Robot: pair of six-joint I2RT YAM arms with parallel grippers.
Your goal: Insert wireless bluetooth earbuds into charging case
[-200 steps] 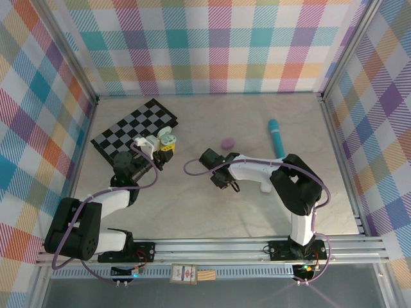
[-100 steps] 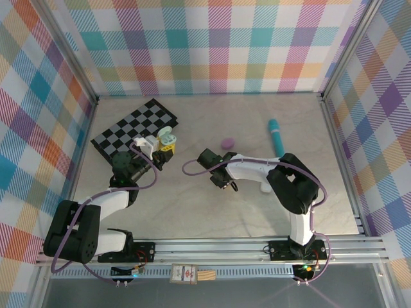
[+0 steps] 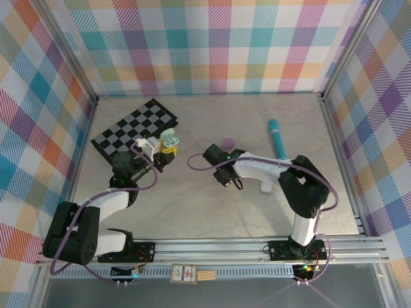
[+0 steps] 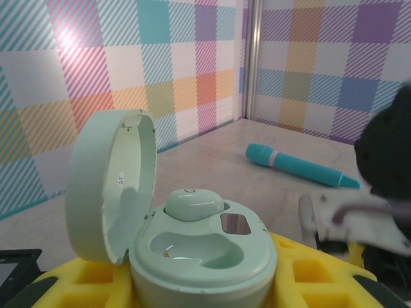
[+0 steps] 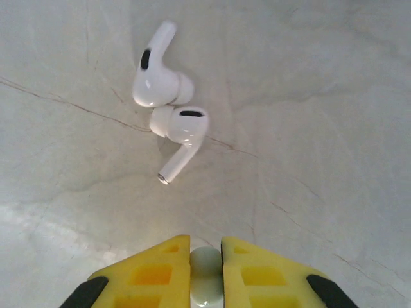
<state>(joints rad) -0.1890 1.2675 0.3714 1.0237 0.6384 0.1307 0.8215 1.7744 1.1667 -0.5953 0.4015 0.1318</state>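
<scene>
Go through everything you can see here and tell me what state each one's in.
green case: lid open, gripped in left pincer.
seated green bud: in one well; other well empty.
right pincer: shut on second green bud.
white earbuds: loose on table, touching each other.
purple case: on table, looks closed.

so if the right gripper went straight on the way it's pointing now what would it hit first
Probably the bare table, just short of the nearer white earbud; depth is hard to judge.
</scene>
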